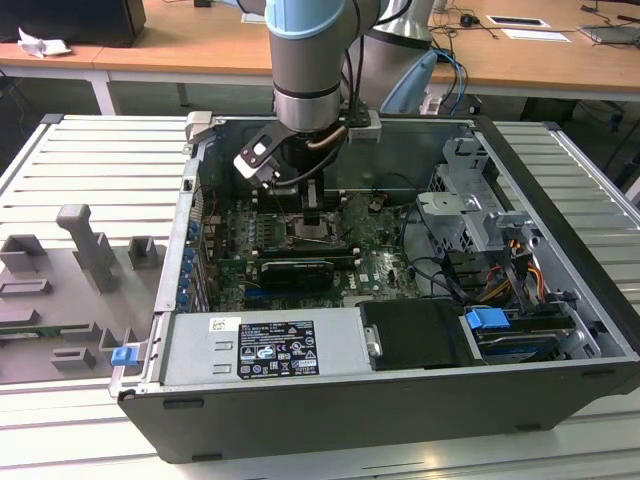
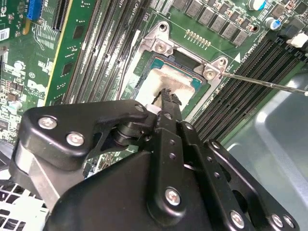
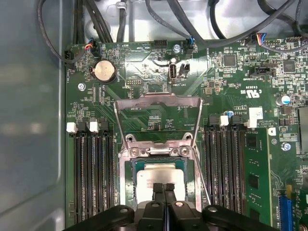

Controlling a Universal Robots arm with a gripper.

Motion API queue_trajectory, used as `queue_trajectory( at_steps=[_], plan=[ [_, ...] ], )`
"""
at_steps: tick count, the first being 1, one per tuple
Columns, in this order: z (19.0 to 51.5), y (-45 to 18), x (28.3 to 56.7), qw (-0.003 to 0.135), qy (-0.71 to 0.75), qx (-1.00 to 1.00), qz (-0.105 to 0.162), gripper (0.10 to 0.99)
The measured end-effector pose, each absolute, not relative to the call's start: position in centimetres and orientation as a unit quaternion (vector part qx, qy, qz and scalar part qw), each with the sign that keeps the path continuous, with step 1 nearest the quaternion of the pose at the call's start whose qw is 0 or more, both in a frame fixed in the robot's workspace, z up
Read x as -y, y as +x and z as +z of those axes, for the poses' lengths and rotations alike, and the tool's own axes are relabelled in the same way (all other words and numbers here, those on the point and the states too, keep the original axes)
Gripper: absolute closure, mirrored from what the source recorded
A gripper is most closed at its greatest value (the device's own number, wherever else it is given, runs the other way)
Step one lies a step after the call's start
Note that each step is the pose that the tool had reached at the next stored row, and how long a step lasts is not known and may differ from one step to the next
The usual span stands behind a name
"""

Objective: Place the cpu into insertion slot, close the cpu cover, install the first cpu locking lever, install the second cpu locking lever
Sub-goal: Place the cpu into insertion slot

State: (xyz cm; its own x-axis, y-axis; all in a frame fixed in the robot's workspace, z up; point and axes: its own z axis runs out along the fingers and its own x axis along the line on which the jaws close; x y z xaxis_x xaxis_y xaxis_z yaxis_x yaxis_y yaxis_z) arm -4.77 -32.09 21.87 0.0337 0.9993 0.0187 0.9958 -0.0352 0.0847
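cpu showing pale beige-silver top. cpu cover gleaming silvery. gripper showing matte black. circuit board showing green, black memory slots striping it. blue clip standing out near grey drive cage.

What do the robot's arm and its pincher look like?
The arm is a fat silver-grey tube with a pale blue joint cap. The gripper is black, made of chunky linked bars dotted with shiny silver screws, ending in two thin fingers.
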Motion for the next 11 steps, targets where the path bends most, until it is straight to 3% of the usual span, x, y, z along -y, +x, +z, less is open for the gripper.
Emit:
queue_trajectory(
  at_steps=[11],
  plan=[
    [22.56,-4.77,32.08,0.024,0.719,-0.694,0.036,0.980]
  ],
)
